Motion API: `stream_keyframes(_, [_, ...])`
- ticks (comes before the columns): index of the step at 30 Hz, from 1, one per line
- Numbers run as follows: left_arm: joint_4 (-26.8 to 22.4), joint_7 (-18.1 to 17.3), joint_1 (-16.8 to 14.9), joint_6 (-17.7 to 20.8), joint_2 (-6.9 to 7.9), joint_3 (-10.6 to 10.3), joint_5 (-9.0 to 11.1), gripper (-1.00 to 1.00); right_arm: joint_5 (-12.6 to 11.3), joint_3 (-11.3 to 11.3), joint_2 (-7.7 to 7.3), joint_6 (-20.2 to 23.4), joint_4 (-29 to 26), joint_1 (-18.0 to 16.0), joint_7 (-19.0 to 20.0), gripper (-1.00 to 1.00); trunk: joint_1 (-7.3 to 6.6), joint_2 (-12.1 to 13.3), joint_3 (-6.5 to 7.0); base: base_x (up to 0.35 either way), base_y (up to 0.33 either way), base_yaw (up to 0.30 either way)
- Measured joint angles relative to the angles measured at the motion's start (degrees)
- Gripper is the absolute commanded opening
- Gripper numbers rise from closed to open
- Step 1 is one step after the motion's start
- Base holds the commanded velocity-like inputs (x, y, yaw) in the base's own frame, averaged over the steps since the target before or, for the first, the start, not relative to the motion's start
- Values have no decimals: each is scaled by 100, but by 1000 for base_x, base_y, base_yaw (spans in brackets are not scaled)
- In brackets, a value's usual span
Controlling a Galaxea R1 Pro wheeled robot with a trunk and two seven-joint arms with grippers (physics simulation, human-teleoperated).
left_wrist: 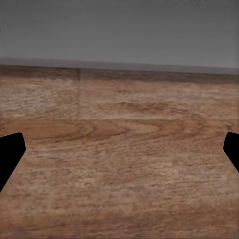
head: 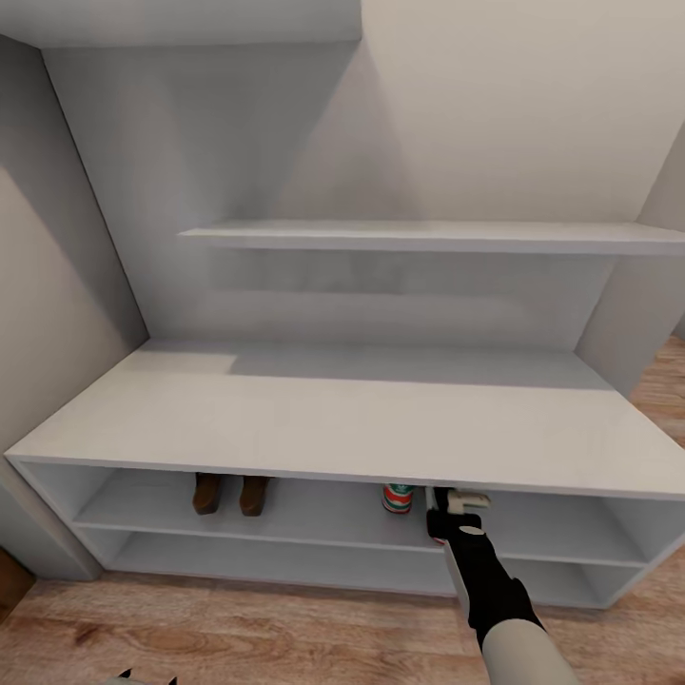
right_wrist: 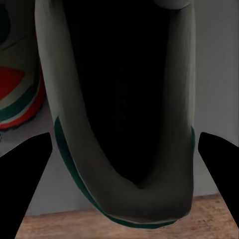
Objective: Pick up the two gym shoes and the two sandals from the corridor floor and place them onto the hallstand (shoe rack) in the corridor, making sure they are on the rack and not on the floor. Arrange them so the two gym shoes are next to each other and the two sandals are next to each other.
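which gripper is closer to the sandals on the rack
Right. The right gripper reaches the same upper shelf as the sandals, off to their right; the left gripper hangs over bare floor.

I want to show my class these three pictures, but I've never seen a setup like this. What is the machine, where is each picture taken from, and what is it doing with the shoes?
These are simulator renders of a wheeled robot with two arms. The large picture comes from its head camera, looking down at a pale hallstand. On the upper open shelf stand two brown sandals side by side and one gym shoe, heel outward. The right gripper reaches in beside it with a second gym shoe, seen close up by that arm's wrist camera; its fingers sit wide either side, so a grip is unclear. The left gripper, in its wrist camera, is open above bare wood floor.
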Motion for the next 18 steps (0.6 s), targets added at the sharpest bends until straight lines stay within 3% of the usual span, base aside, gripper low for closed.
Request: stream_keyframes(18, [1, 0, -1, 0, 0, -2, 0, 100, -10, 2, 0, 5, -1, 0, -1, -100, 1, 0, 0, 15, 0, 0])
